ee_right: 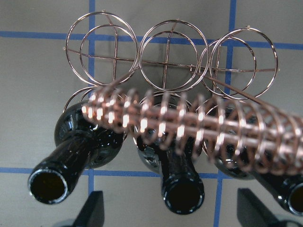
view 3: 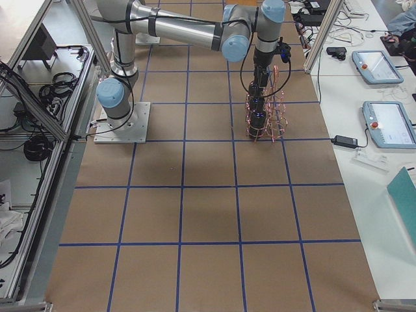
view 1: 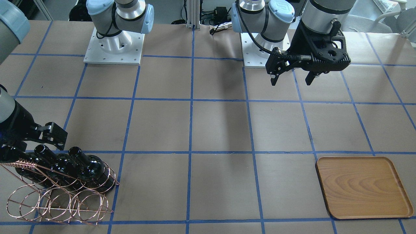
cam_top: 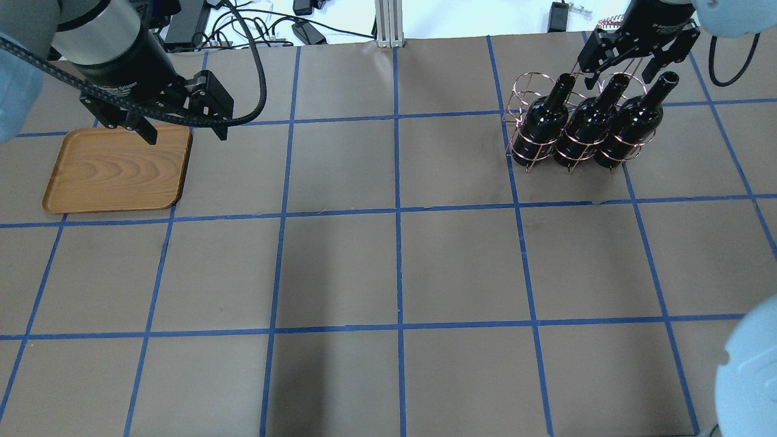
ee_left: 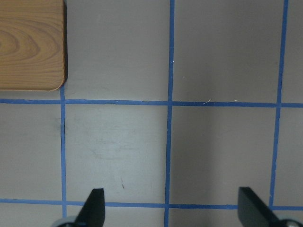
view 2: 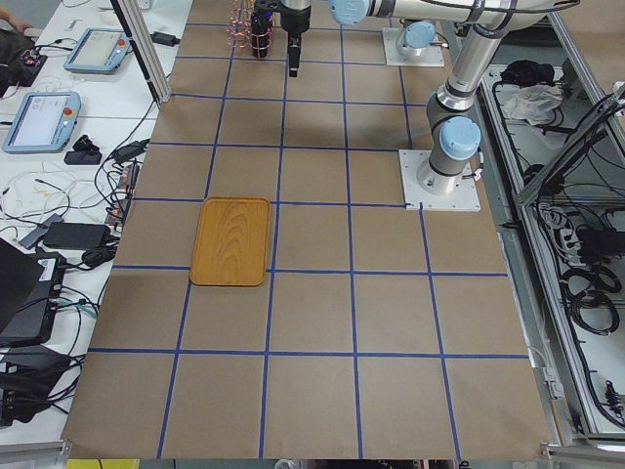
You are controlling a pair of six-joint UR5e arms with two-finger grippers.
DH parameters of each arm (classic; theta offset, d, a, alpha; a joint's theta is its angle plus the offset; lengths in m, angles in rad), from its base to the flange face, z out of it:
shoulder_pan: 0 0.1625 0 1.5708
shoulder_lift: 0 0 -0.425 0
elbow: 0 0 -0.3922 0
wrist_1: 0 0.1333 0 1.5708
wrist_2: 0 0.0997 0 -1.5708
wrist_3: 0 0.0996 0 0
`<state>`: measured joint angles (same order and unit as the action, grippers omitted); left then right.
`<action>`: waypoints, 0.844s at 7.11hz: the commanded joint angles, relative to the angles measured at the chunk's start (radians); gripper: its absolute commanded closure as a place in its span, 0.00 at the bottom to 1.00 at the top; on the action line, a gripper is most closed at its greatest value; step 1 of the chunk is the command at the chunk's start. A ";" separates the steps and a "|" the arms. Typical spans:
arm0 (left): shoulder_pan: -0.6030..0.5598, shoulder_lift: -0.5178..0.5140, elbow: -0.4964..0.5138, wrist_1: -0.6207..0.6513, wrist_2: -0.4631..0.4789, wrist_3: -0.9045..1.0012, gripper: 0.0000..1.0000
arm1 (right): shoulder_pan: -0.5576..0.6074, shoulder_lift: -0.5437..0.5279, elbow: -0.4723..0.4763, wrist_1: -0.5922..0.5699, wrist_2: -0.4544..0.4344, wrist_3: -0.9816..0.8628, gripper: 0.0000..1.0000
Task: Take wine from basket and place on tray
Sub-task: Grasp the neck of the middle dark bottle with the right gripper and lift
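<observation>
Right fingers (ee_right: 94,209): spread wide, over the basket's (cam_top: 521,91) middle wine (ee_right: 182,189) neck.
Left fingers (ee_left: 96,205): spread wide, gripping nothing, well apart from basket.
Tray (cam_top: 115,173): likewise.

Left arm (view 2: 467,63) and right arm (view 3: 182,29): silver-grey tubular links, pale blue joint caps (view 1: 148,18). Each stands on a white square base plate (view 1: 113,55) with small screws along its edges. Left end effector (view 1: 291,82): matt black, angular housing with round openings, two slim black fingers (view 1: 273,79). A black ribbed cable (cam_top: 263,91) is attached. The black wrist collar (cam_top: 115,89) carries white lettering, illegible. Right end effector (cam_top: 616,71): same black build.
</observation>
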<state>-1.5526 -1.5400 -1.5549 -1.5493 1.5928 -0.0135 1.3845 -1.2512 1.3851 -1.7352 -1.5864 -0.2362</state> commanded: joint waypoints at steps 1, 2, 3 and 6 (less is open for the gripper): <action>0.000 0.000 0.001 0.000 -0.001 0.001 0.00 | -0.001 0.019 0.002 -0.017 0.000 0.000 0.02; 0.000 0.000 -0.001 0.000 -0.001 0.001 0.00 | -0.001 0.022 0.002 -0.017 0.005 -0.002 0.14; 0.000 0.000 -0.001 0.000 0.001 0.001 0.00 | -0.001 0.024 0.002 -0.017 0.011 -0.002 0.30; 0.000 0.000 -0.001 0.000 0.001 0.003 0.00 | -0.002 0.018 -0.003 -0.017 0.005 -0.002 0.80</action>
<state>-1.5524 -1.5401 -1.5554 -1.5493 1.5934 -0.0113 1.3832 -1.2296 1.3839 -1.7518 -1.5824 -0.2374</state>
